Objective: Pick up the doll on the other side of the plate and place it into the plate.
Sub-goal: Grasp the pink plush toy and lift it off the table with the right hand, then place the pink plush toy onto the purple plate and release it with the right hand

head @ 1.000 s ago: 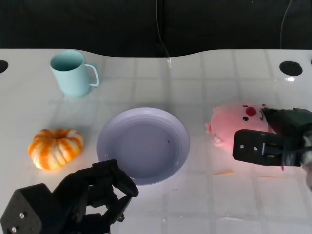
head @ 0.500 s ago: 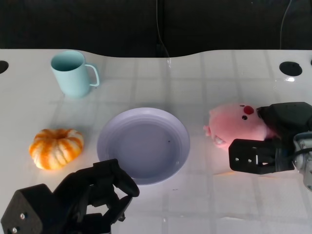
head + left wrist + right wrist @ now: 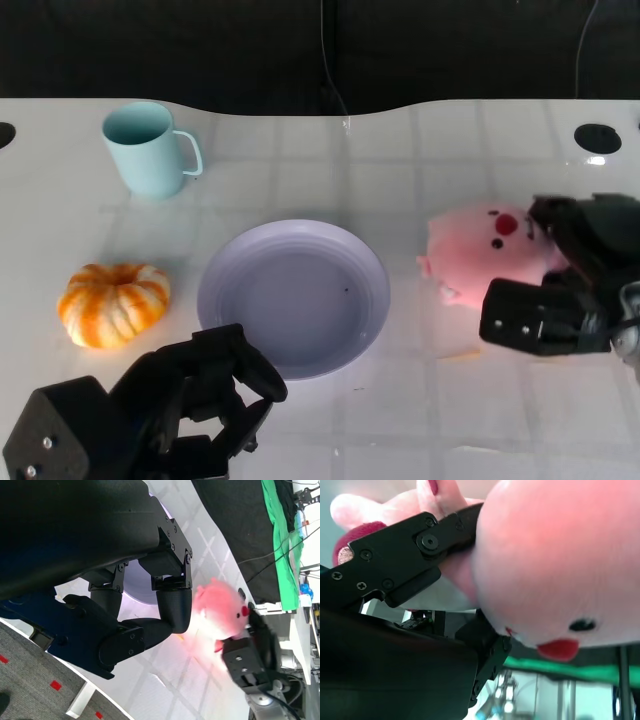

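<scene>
pink doll (image 3: 484, 250) in right robot hand (image 3: 562, 285), beside plate (image 3: 293, 297)

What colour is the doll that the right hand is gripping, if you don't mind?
The doll is pink with a red nose, clearest in the head view.

surface (image 3: 330, 175): white, faint grid lines, wavy far edge | mug (image 3: 149, 149): light blue, upright, far left, handle to the right | pumpkin (image 3: 113, 303): orange-white, near left | plate (image 3: 293, 297): lavender, centre | doll (image 3: 485, 247): pink, right of plate
</scene>
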